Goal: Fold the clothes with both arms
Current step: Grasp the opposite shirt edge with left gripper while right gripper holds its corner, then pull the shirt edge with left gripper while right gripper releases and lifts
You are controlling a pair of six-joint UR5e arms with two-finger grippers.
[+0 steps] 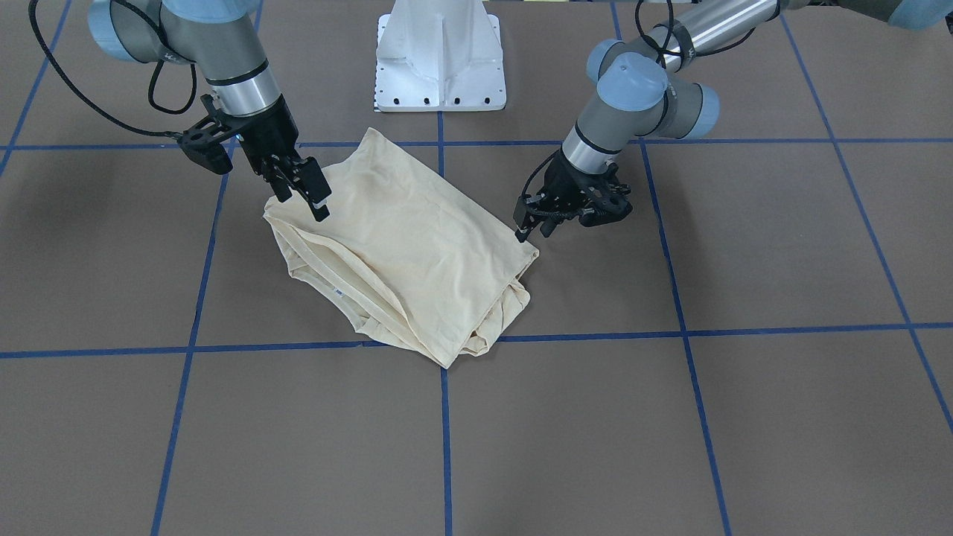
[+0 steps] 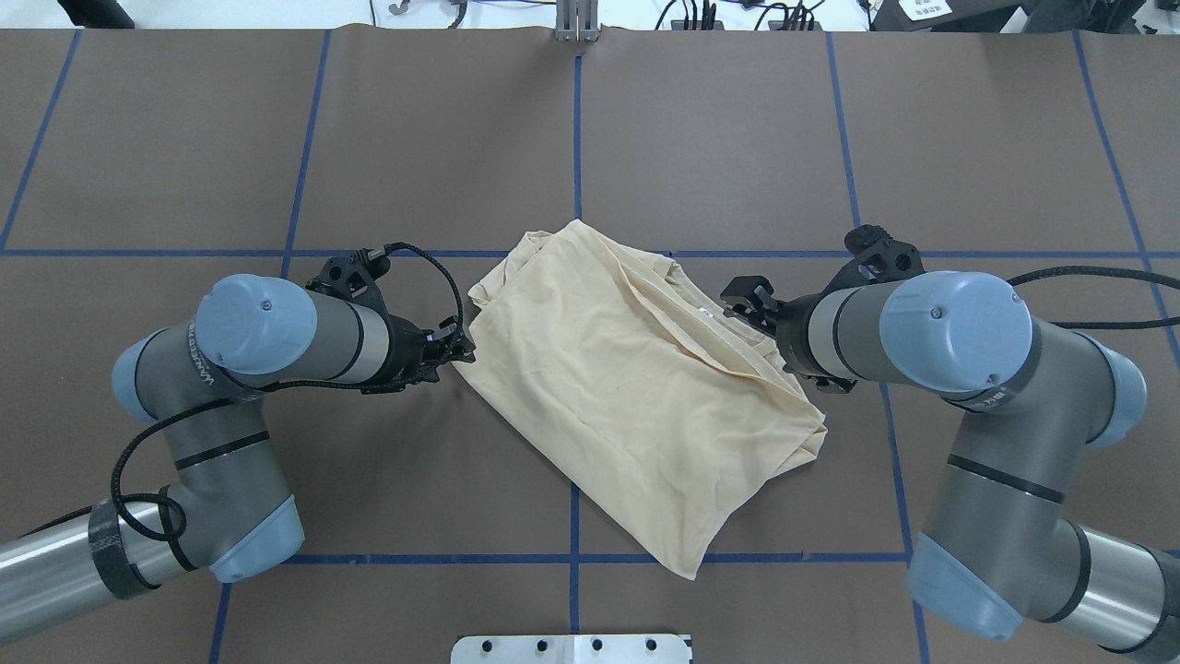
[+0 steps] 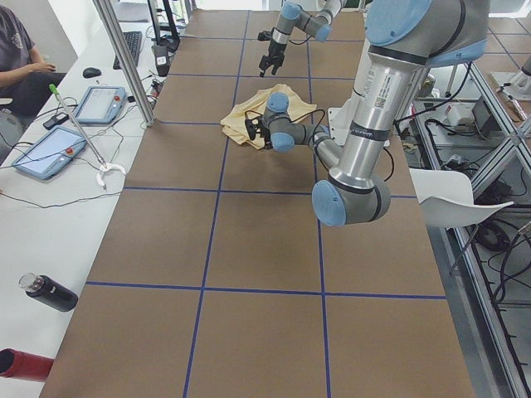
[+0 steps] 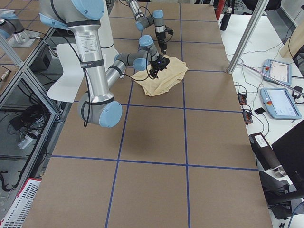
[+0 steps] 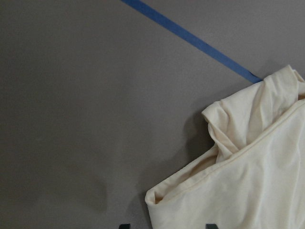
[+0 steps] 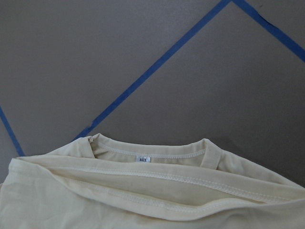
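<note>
Brown tabletop [image 1: 744, 417] crossed by blue tape lines, with a pale beige shirt [image 1: 417, 246] lying at its middle between two robot arms. The shirt is already folded into a compact, layered, slanted rectangle with a sleeve showing at one side. The left claw [image 1: 533, 229], spread and empty, hangs at one corner. The right claw [image 1: 301, 202], also spread, hovers over the opposite edge. Folding looks nearly finished, with perhaps one last fold or some tidying left.
</note>
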